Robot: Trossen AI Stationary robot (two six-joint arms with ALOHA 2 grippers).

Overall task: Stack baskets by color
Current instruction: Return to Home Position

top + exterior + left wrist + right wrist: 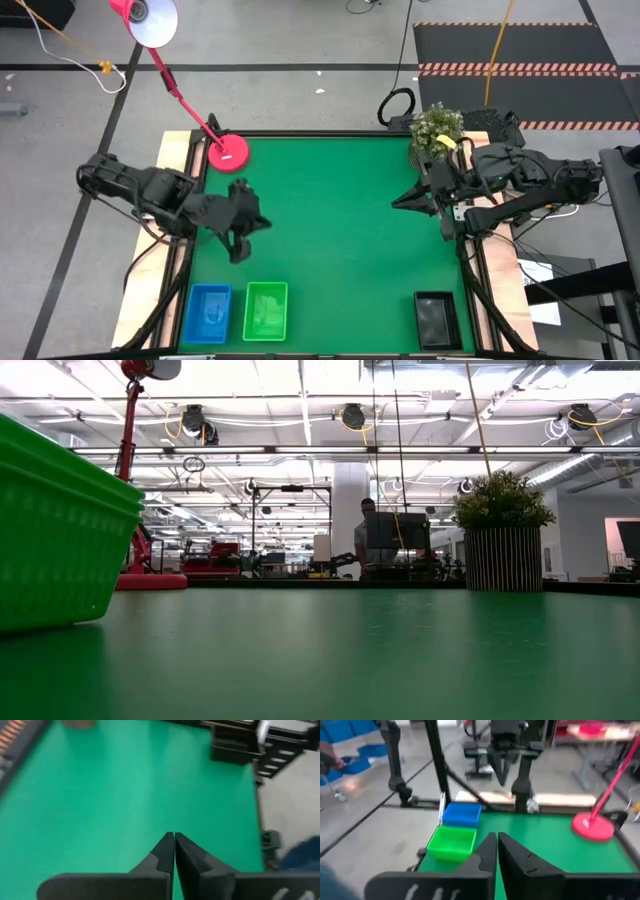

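Three baskets stand with their bottoms on the green table along its near edge: a blue basket (pixel 209 313) (pixel 462 814) at the near left, a green basket (pixel 266 311) (pixel 451 842) (pixel 60 530) right beside it, and a black basket (pixel 437 320) (pixel 232 745) at the near right. My left gripper (pixel 262 222) (pixel 174 836) hangs shut above the table's left half, beyond the blue and green baskets, with nothing between its fingers. My right gripper (pixel 395 203) (pixel 496 836) is shut too, held high at the right side and pointing toward the table's left.
A pink lamp base (pixel 228 152) (pixel 592 827) stands at the far left, its stem slanting up and away. A potted plant (pixel 437 128) (pixel 503 530) stands at the far right corner. The middle of the green table (pixel 340 230) is bare.
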